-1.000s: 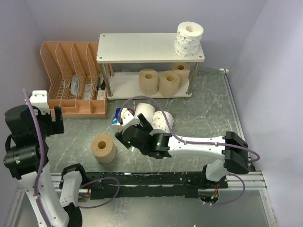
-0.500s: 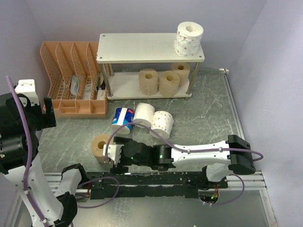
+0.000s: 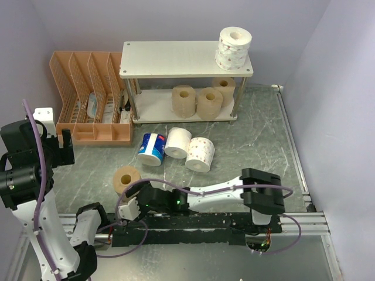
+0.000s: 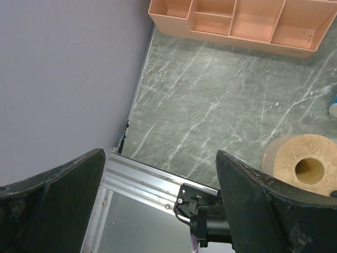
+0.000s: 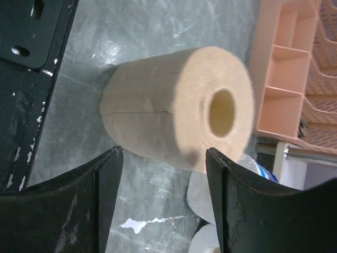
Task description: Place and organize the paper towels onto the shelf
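The shelf (image 3: 176, 58) stands at the back. A white printed roll (image 3: 234, 47) sits on its top board and three tan rolls (image 3: 202, 99) on its lower board. On the table lie a blue-and-white roll (image 3: 151, 149), a white roll (image 3: 177, 142) and a white printed roll (image 3: 200, 154). A tan roll (image 3: 126, 180) stands near the front left. My right gripper (image 3: 126, 209) is open, low by the front rail; in its wrist view (image 5: 163, 158) the tan roll (image 5: 174, 105) lies just beyond the fingertips, not gripped. My left gripper (image 3: 65, 147) is open and empty, raised at the left (image 4: 160, 158).
An orange slotted organizer (image 3: 88, 99) stands left of the shelf; its front trays show in the left wrist view (image 4: 242, 21). The metal base rail (image 3: 222, 221) runs along the front edge. Walls close in on the left, back and right.
My right arm has swung left and down, from beside the white rolls to the front rail, just before the tan roll. My left arm has shifted a little at the left.
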`<act>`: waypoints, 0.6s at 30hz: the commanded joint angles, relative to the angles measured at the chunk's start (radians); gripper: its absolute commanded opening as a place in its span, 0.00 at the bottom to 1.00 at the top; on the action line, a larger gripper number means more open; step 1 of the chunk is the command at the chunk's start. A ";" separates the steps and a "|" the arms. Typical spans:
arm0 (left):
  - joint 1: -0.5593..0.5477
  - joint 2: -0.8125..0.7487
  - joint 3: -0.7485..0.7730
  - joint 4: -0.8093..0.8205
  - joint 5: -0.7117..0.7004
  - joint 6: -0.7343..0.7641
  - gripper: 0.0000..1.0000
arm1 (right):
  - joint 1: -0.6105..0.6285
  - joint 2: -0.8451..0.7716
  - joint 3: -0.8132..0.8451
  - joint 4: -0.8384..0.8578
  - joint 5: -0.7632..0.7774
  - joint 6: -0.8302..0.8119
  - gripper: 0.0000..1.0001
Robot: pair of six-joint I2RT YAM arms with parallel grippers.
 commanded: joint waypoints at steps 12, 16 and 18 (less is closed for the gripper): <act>-0.005 -0.049 -0.065 0.046 -0.034 0.041 0.98 | 0.004 0.145 0.059 0.190 0.036 -0.090 0.06; -0.004 -0.053 -0.075 0.052 -0.033 0.041 0.98 | 0.013 0.121 0.036 0.191 0.075 -0.096 0.00; -0.004 -0.053 -0.076 0.052 -0.031 0.039 0.98 | 0.018 0.091 0.042 0.153 0.113 -0.091 0.00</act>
